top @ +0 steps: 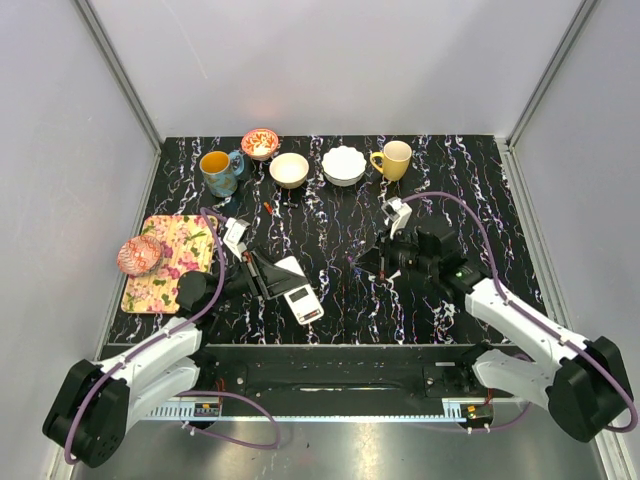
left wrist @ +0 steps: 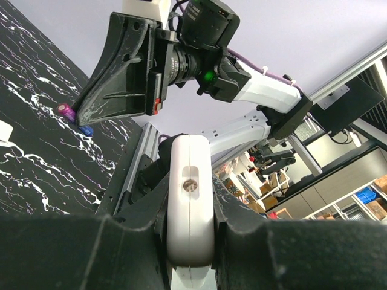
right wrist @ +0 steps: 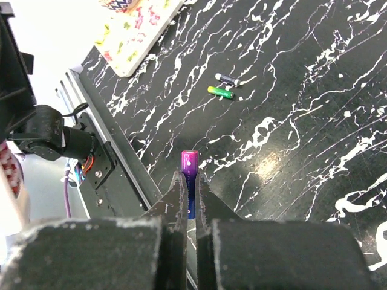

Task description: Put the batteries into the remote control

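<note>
1. Okay, the desk is the biggest item: black w/ white veining, and it carries everything else.
2. Your arms come next.
   - The left tool is clamped tight on the remote control, w/ one finger on its front face and one on its back.
   - The right tool is pinched almost closed on a purple-and-blue battery. The purple end pokes out past the fingertips.
3. The floral board lies at the desk's left side. A pink patterned bowl sits on its left part.
4. Back row, L to R: blue mug, small red-patterned bowl, cream bowl, white bowl, yellow mug.
5. The remote control is toward the near edge, left of centre and just right of the floral board.
   - On the top cam you see its pale display facing up.
   - On the left wrist cam you see its narrow white edge w/ a small screw.
   - You can't tell whether it rests on the desk or is held off it.
6. The held battery is near mid-desk, to the right of the remote control and apart from it. It's low over the surface, but contact can't be judged.
7. Two loose batteries lie flat on the desk, close together. One is a green-yellow cell. The other is a dark cell just beside it. On the right wrist cam both sit beyond the held battery.
</note>
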